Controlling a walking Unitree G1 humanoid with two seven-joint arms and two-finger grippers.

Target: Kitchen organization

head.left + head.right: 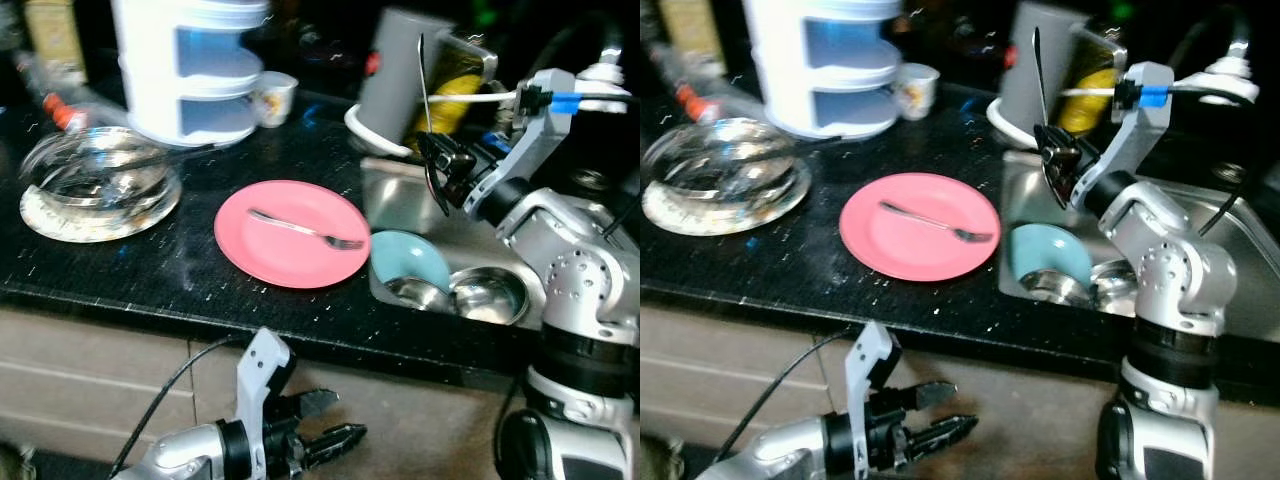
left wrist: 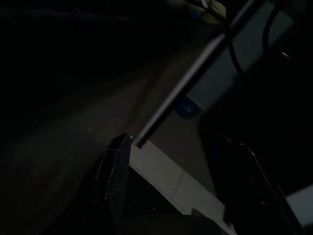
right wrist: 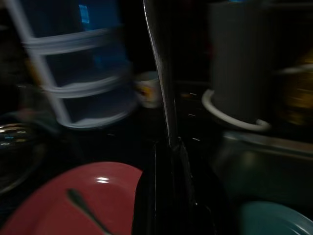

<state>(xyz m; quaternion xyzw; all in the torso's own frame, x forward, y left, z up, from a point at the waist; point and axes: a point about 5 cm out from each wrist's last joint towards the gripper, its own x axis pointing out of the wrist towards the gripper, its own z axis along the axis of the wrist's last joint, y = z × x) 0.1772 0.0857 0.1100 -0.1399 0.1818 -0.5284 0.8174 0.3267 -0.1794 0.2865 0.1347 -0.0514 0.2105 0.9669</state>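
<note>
My right gripper [image 1: 441,168] is raised over the left end of the sink [image 1: 400,200] and is shut on a long thin metal utensil [image 1: 424,95]. The utensil stands nearly upright, and its handle [image 3: 161,73] rises from between the fingers. A pink plate [image 1: 292,232] lies on the black counter with a fork [image 1: 305,229] across it, to the left of the gripper. My left gripper [image 1: 335,420] hangs low in front of the cabinet, open with nothing in it. Its fingers [image 2: 115,171] stand apart in the dark.
A light blue bowl [image 1: 410,258] and steel bowls [image 1: 490,295] sit in the sink. A grey holder [image 1: 400,80] stands behind it. At the back left are a white tiered container [image 1: 195,70], a small cup [image 1: 272,98] and a glass bowl [image 1: 100,170] on a plate.
</note>
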